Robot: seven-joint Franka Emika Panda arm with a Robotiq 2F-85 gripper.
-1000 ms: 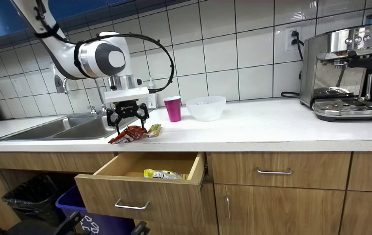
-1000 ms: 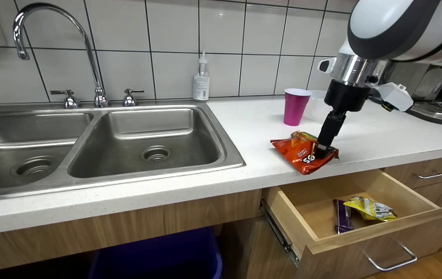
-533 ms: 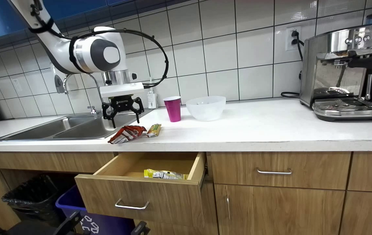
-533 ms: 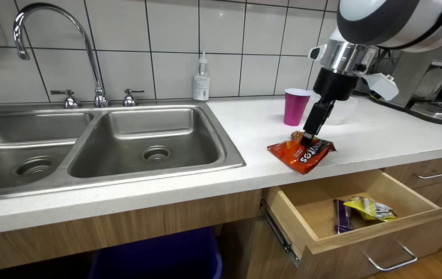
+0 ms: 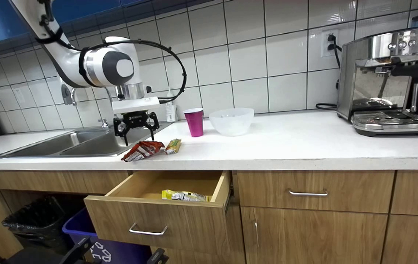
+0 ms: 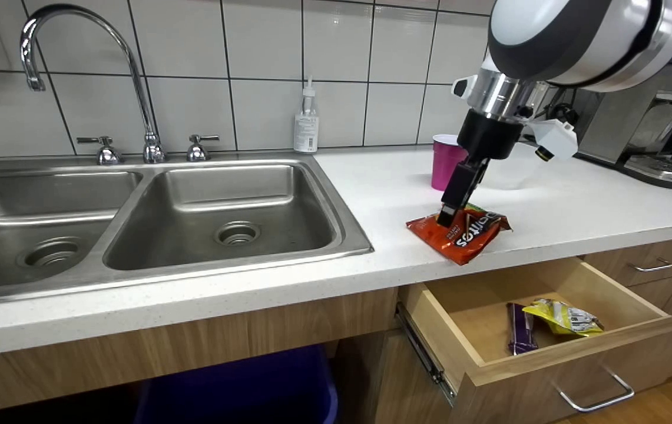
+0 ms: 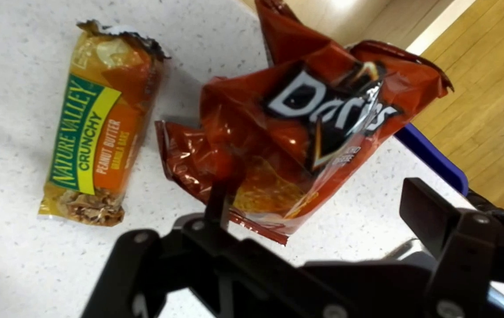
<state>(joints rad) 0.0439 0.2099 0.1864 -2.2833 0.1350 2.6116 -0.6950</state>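
The red Doritos bag [image 7: 305,128] occupies the upper centre and upper right of the wrist view, lettering toward the camera. In both exterior views, it lies on the white worktop [image 7: 57,265], near the front edge.

My end effector [image 5: 139,142] is positioned just above the bag, directed downward. Its fingers are spread apart, in the unclamped condition. In the wrist view, one fingertip [image 7: 217,207] overlaps the lower left part of the bag; the other is located at the lower right of the frame. I cannot determine whether either fingertip makes contact with the bag.

A Nature Valley granola bar [image 7: 97,132] lies just beside the bag, at the left of the wrist view. In an exterior view, a magenta cup [image 5: 195,124] stands upright near the centre, with a translucent bowl [image 5: 232,123] just to its right.

In an exterior view, an extended drawer [image 6: 592,353] occupies the lower right; it contains a yellow packet [image 6: 565,318] and a purple packet [image 6: 520,330]. A double-basin sink [image 6: 121,221] fills the left half of the frame.

In an exterior view, an espresso machine [image 5: 388,91] stands at the upper right; a blue bin [image 5: 124,253] is visible at the lower left.
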